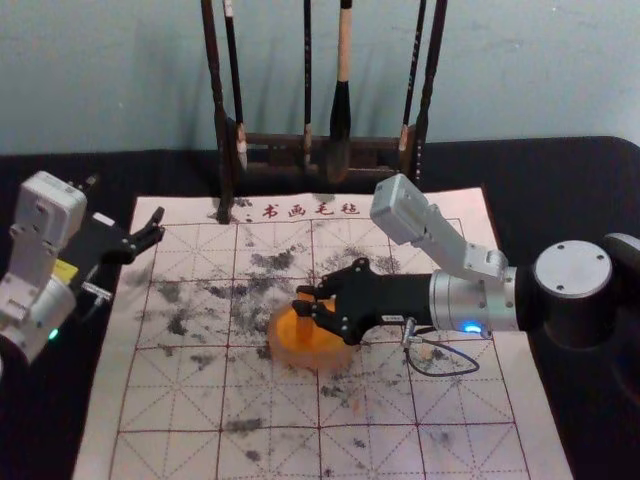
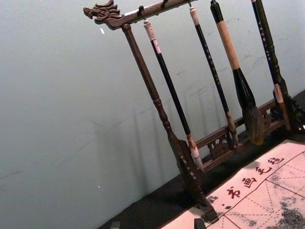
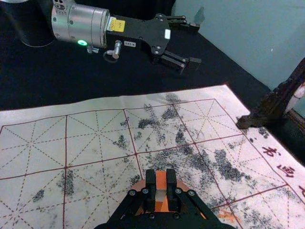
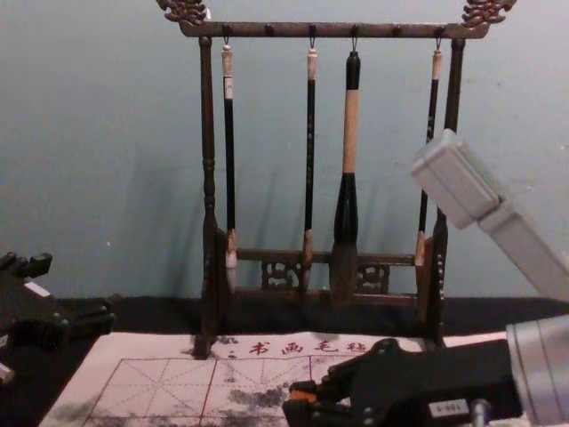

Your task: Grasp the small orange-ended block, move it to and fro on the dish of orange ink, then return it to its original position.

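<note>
Right gripper (image 1: 302, 299): I grip the small orange-ended block (image 3: 161, 179).
Round orange-ink dish (image 1: 315, 361): beneath.
Left gripper (image 3: 193, 46): open, opposite.
Remaining, probably: inking, return.

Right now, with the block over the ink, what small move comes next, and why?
Probably a short slide of the block to and fro: the right end effector grips it over the dish of orange ink, though contact with the ink is hard to judge.
</note>
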Controlling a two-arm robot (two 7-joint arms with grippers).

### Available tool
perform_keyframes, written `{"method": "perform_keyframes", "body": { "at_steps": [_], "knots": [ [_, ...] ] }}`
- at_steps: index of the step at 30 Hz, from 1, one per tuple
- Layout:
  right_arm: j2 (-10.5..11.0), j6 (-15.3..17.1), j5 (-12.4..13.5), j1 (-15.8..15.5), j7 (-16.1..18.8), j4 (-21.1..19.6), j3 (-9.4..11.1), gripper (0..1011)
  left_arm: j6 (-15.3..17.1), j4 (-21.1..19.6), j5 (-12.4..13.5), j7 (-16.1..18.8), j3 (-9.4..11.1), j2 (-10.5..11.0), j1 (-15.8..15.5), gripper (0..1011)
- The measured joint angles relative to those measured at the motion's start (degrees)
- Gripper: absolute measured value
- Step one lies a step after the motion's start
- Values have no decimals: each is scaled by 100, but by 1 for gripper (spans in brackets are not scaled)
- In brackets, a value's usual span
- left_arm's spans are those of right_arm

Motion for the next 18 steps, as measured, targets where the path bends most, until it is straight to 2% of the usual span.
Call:
{"method": "perform_keyframes", "body": {
  "at_steps": [18],
  "knots": [
    [-167, 4, -12, 159, -22, 229, -43, 131, 0, 0, 0, 0, 0, 0, 0, 1001]
  ]
}}
